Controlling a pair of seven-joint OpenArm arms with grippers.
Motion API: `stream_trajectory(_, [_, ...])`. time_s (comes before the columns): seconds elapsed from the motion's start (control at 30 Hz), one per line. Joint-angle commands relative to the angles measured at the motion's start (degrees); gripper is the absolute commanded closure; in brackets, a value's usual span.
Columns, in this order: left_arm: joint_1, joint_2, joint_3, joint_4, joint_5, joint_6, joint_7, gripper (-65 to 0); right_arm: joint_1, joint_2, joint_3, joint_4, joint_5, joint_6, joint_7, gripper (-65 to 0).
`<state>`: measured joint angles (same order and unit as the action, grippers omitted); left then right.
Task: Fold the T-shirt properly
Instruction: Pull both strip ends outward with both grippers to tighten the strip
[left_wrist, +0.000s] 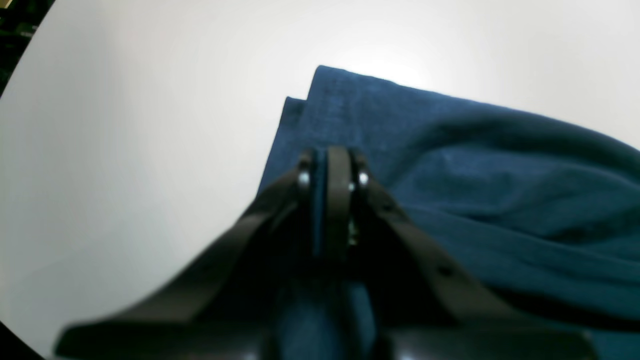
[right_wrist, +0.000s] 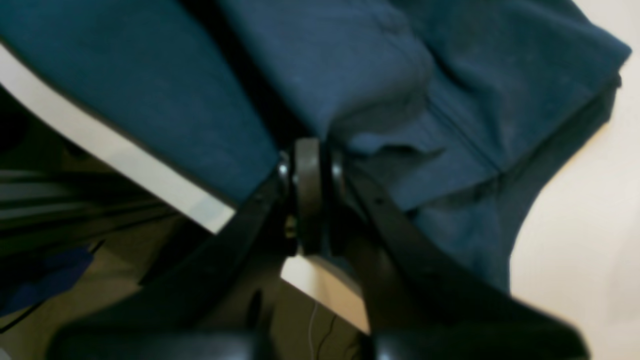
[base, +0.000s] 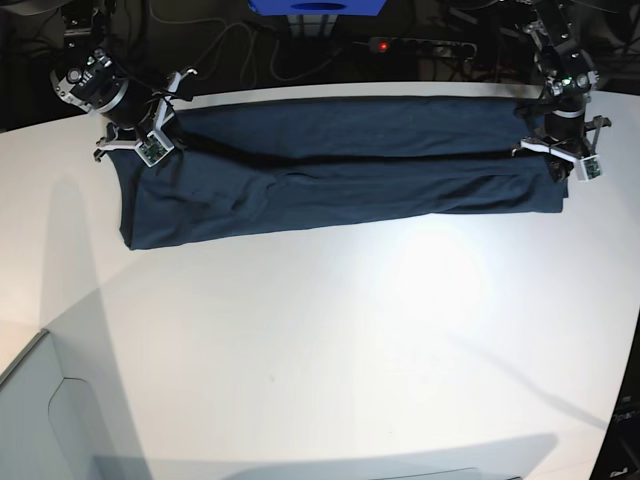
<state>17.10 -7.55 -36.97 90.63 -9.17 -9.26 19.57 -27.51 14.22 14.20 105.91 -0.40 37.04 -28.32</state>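
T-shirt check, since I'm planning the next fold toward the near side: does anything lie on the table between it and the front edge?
Nothing visible. The table in front of the T-shirt is bare, and both grippers already pinch the cloth's ends.

Dark navy-blue cotton T-shirt folded lengthwise into a long, wrinkled band; lies across the white table's twelve-o'clock edge.
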Motion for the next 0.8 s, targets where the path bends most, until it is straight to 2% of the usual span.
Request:
stream_trajectory(0.0, [-0.3, -0.6, -0.2, 0.8, -0.4, 0.2, -1.2, 0.0, 0.1, 0.4, 0.3, 0.8, 0.6, 0.2, 1.1, -0.8])
stream_trajectory(0.2, [0.1, -0.5, -0.2, 0.8, -0.5, 0.2, -1.0, 0.0, 0.1, 0.8, 0.3, 0.5, 0.6, 0.2, 0.9, -2.4])
stream_trajectory(0.27, [0.2, -0.5, -0.2, 0.8, -0.5, 0.2, -0.9, 0.0, 0.0, 0.8, 0.3, 0.5, 0.6, 0.2, 0.7, -7.2])
stream_trajectory(0.47, [1.3, -0.5, -0.1, 1.1, -0.5, 0.2, -0.7, 0.0, -0.1, 0.8, 0.8, 0.9, 0.6, 0.2, 1.0, -27.8])
stream_trajectory(0.6, [2.2, -0.5, -0.3, 1.6, -0.6, 0.2, -0.7, 0.0, -0.8, 0.6, 3.3, 4.2, 0.6, 0.2, 1.0, -33.8])
stream_trajectory(0.67, [2.3, -0.5, -0.3, 2.2, -0.6, 0.2, -0.7, -3.8, -0.9, 0.3, 4.7, 6.4, 0.7, 0.2, 1.0, -34.2])
stream_trajectory(0.77, [3.2, -0.5, -0.4, 3.5, -0.6, 0.5, -0.7, -16.2, -0.4, 0.3, 4.8, 8.6, 0.7, 0.2, 0.6, -34.2])
